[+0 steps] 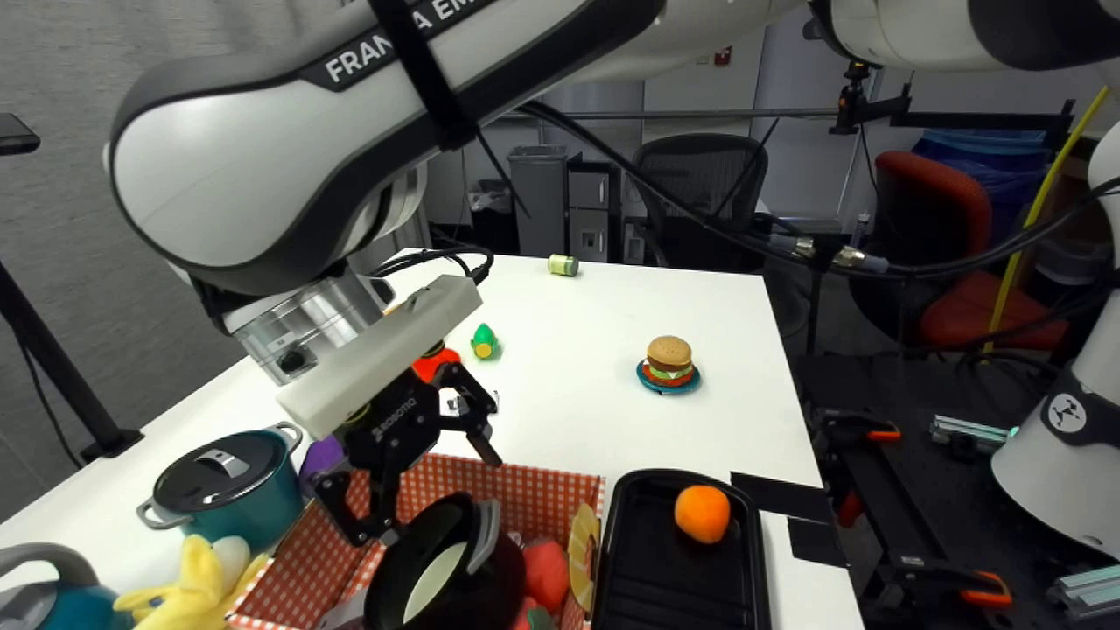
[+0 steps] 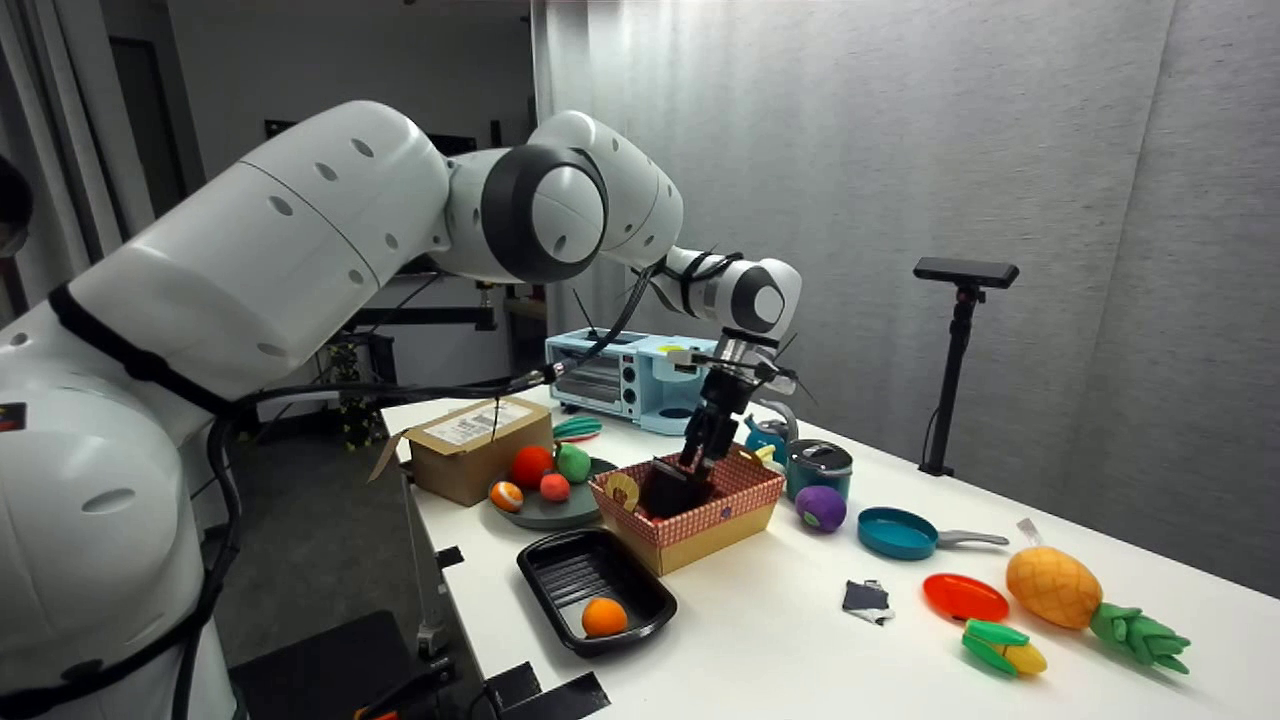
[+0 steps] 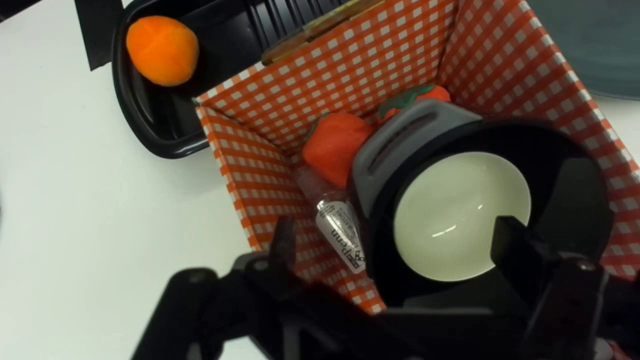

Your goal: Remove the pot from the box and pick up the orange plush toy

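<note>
The black pot (image 3: 460, 200) with its pale inside and grey handles sits tilted in the red-and-white checked box (image 3: 350, 75). In an exterior view the pot (image 1: 499, 573) rises above the front of the box (image 1: 534, 490). My gripper (image 3: 397, 242) stands open over the box, nothing gripped. One finger overlaps the pot's inside in the wrist view, while the opposite finger overlaps the box's side wall; contact cannot be judged. In an exterior view the gripper (image 1: 429, 499) is just behind the pot. A round orange plush toy (image 3: 162, 50) lies in the black tray beside the box.
Red toys (image 3: 337, 145) and a labelled bottle (image 3: 342, 232) share the box. The black tray (image 1: 682, 577) adjoins it. Around it stand a lidded pot (image 2: 820, 468), a purple toy (image 2: 822, 508), a grey plate (image 2: 545, 515) of toy fruit and a cardboard carton (image 2: 475, 455). A pineapple toy (image 2: 1052, 588) lies farther off.
</note>
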